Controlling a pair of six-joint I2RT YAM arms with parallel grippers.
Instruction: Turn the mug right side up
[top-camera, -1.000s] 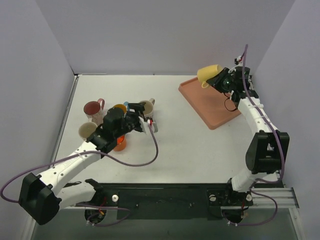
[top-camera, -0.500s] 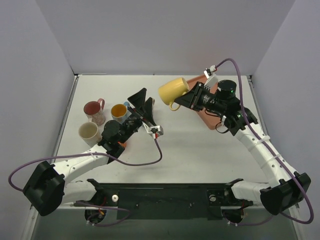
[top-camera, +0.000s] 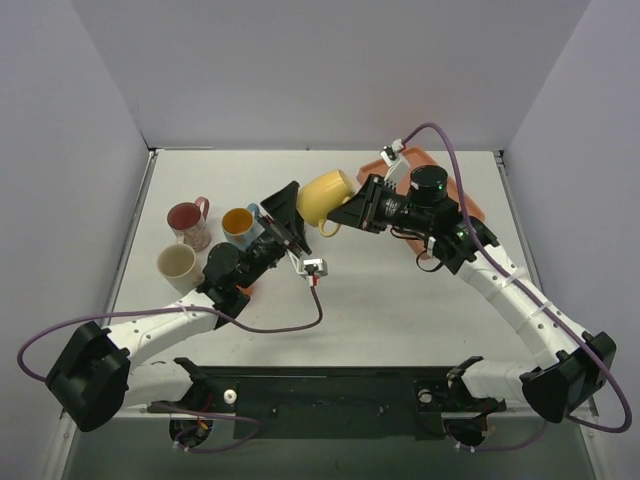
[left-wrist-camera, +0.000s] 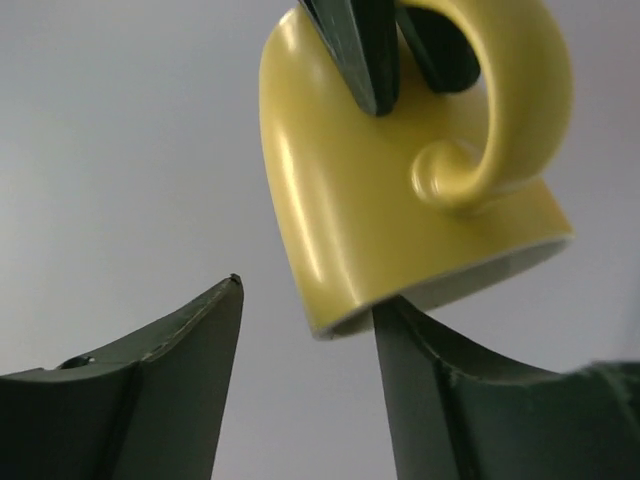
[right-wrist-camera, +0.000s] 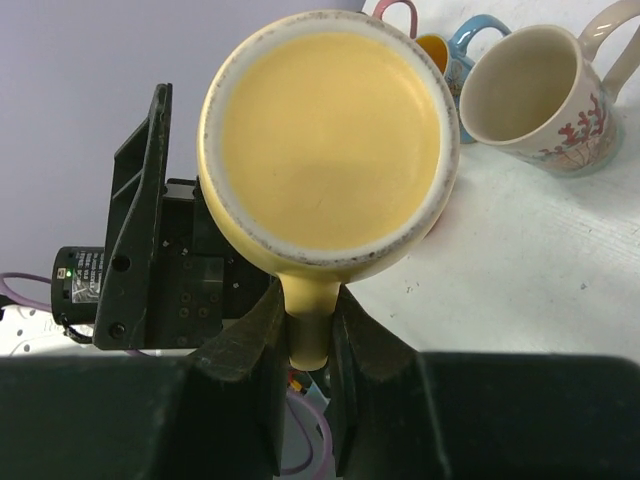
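Yellow mug carried left from tray to mid-table, left hand raised beside it

Bright even light, soft faint shadows; glare streak on yellow mug; wrist-view foregrounds blurred.

Mug cluster beside left gripper

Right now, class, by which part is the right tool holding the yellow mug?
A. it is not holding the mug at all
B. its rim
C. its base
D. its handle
D: in the right wrist view the right tool is clamped on the handle of the yellow mug, whose closed base faces that camera.
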